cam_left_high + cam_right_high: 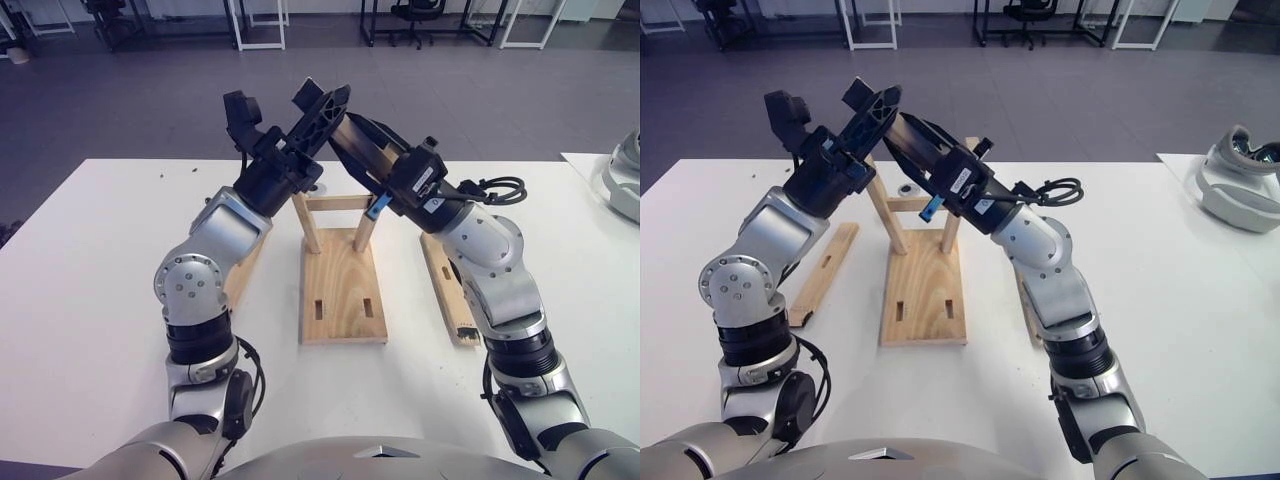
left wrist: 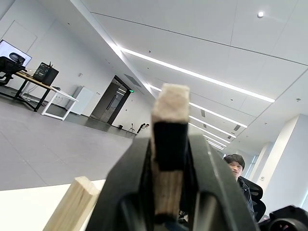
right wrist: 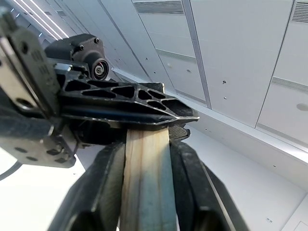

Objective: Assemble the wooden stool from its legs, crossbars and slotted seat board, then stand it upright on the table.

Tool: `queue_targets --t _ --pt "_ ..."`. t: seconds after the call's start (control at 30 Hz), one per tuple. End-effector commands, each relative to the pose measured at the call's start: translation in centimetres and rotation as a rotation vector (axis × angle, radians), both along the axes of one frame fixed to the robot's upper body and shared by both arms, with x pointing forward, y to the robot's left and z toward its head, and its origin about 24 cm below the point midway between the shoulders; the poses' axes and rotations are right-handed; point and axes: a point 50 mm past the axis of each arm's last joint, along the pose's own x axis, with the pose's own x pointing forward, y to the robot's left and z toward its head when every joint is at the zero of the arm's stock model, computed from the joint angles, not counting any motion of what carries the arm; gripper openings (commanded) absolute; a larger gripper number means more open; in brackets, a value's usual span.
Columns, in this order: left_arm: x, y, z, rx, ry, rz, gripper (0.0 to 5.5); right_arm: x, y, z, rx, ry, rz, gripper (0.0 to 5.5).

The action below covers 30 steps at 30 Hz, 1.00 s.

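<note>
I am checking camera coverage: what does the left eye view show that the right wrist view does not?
Left eye view: slotted seat board flat on the table, crossbar above it, loose wooden piece alongside. Right wrist view: ceiling panels. Both: right gripper shut on a crossbar, left gripper crossing its tip.

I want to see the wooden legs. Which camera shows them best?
Left eye: the pale wooden leg frame shows both legs and crossbar on the slotted wooden board. Right eye matches. Wrist views show one gripped bar each.

No legible txt, apparently.
</note>
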Motion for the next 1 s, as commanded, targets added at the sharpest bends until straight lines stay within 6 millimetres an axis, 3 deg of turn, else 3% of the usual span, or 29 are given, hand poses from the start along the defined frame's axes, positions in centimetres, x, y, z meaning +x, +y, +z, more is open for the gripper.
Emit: queue_targets --t 0.03,0.13,0.2,0.37,0.5,0.67,1.0 --pt "0.1 0.6 -0.1 -0.015 0.015 0.044 0.54 -0.3 0.2 -0.2 -0.010 0.000 0.010 1.31" --pt "0.2 1.7 -0.6 0.009 0.020 0.112 0.40 -0.4 0.1 -1.4 -0.032 0.066 0.009 2.18" --pt "-0.1 3.9 -1.4 0.063 0.024 0.209 0.40 -0.5 -1.0 -2.7 -0.031 0.125 -0.038 2.58" --pt "-3.6 12.1 -6.1 0.353 0.097 0.459 0.40 -1.0 -5.0 -7.6 -0.020 0.332 -0.203 2.61" --pt "-2.1 16.5 -11.1 0.446 0.269 0.652 0.40 -0.4 -8.2 -12.7 -0.013 0.490 -0.408 2.61" --pt "0.5 17.4 -14.9 0.375 0.366 0.684 0.40 -0.2 -9.7 -16.1 -0.018 0.561 -0.494 2.61" --pt "1.7 16.9 -16.6 0.334 0.418 0.659 0.40 0.2 -9.1 -17.7 -0.006 0.576 -0.493 2.61"
